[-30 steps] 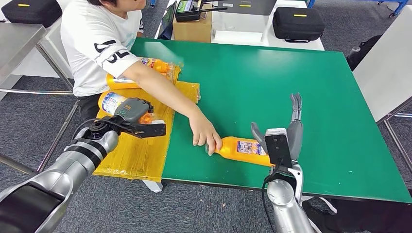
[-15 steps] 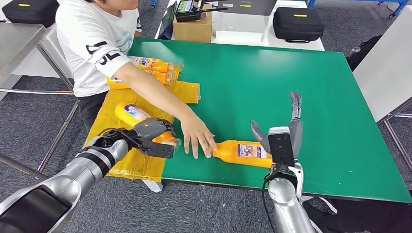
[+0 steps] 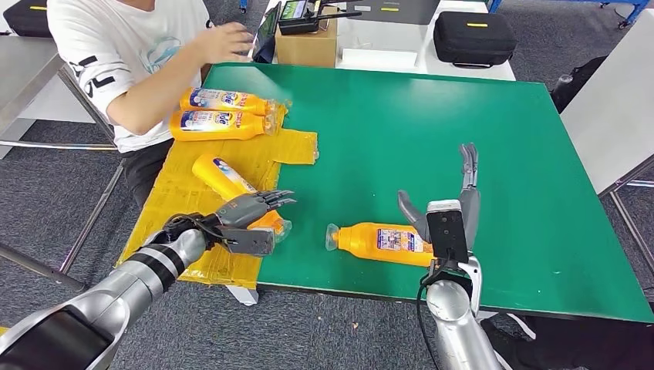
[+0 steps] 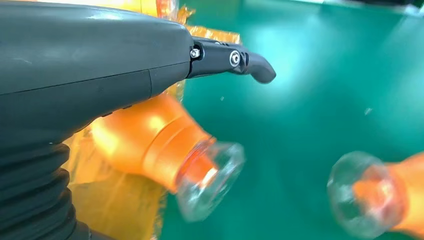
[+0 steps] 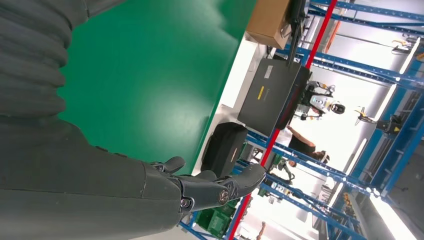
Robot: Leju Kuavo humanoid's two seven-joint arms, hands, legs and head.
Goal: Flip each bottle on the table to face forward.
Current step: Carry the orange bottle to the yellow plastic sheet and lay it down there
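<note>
On the green table [image 3: 493, 154] one orange bottle [image 3: 382, 240] lies flat near the near edge. Its long axis runs left to right, with the clear cap [image 3: 332, 236] pointing left and the base going behind the right hand [image 3: 451, 206]. A label patch on its body faces up. The right hand stands with its fingers stretched toward the far side and apart from each other. It holds nothing, although the thumb looks close to the bottle's body in the head view; it is well above the bottle and does not touch it. This hand is not clearly the nearer one to this bottle, so the coming turn need not belong to it.

The left hand [image 3: 251, 212] is over the yellow mat [image 3: 193, 247] at the left side of the table, above a second bottle [image 3: 231, 183]. This bottle lies diagonally, with its base far-left and its cap [image 4: 210, 182] near-right, at the border of mat and green surface. The fingers are extended and spread above the neck, not closed around it, so I judge that the hand has no hold on it. In the left wrist view both caps are seen, near but apart.

Two more bottles [image 3: 224, 112] lie side by side at the far end of the mat, beside a seated person [image 3: 123, 54].
</note>
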